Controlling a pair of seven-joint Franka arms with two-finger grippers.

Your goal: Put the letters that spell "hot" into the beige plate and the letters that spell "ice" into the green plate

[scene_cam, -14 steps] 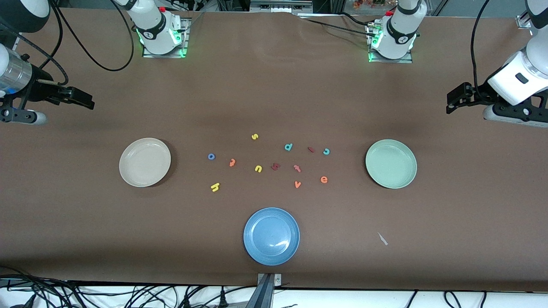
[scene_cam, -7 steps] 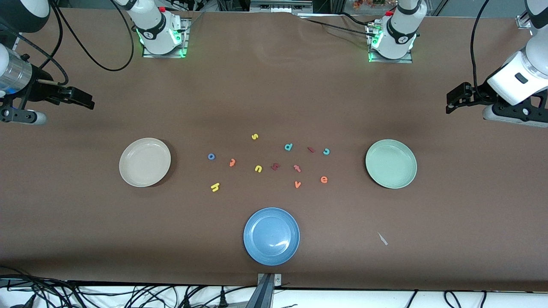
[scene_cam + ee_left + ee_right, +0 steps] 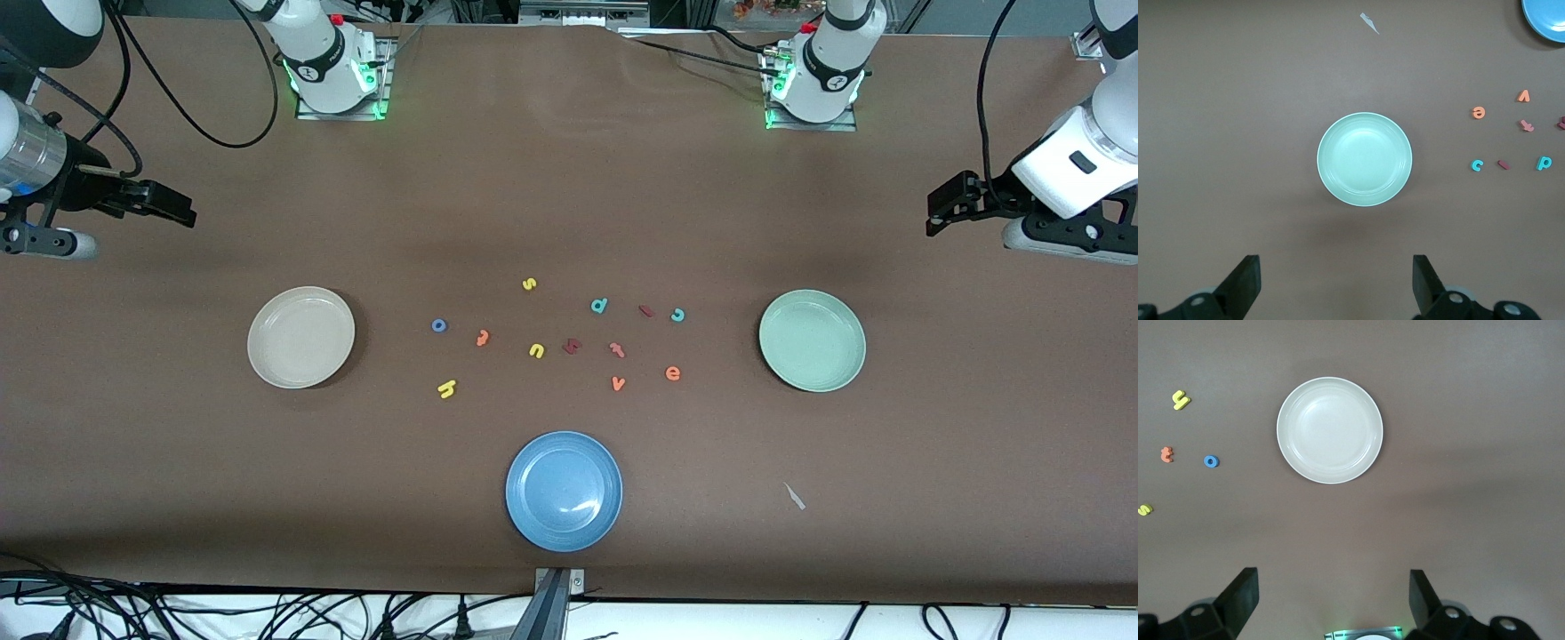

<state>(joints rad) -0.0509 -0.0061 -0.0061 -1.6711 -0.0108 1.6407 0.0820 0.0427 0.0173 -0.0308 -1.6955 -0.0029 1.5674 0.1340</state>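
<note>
The letters lie loose in a band at mid-table between the beige plate [image 3: 300, 337] and the green plate [image 3: 812, 340], none in a plate yet, so the task looks unstarted. The "hot" set sits toward the right arm's end: the blue o [image 3: 438, 325] is closest to the beige plate, the orange t [image 3: 482, 337] just beside it, and the yellow h [image 3: 446, 388] nearer the front camera than both. The "ice" set sits toward the left arm's end: the teal c [image 3: 677, 315] with the dark red i [image 3: 646, 311] just beside it, its bar slanting slightly across the table, and the orange e [image 3: 673, 373] nearer the camera. The right gripper [image 3: 164, 204] hangs high over bare table off the beige plate's end, jaws spread wide with nothing between them; the left gripper [image 3: 951, 200] hangs likewise off the green plate's end, jaws apart and empty. Each wrist view looks down on its own plate, with the letters lying past it. So each arm probably has to reach inward over its plate, the right for h, o, t and the left for i, c, e. Both arms wait.
</note>
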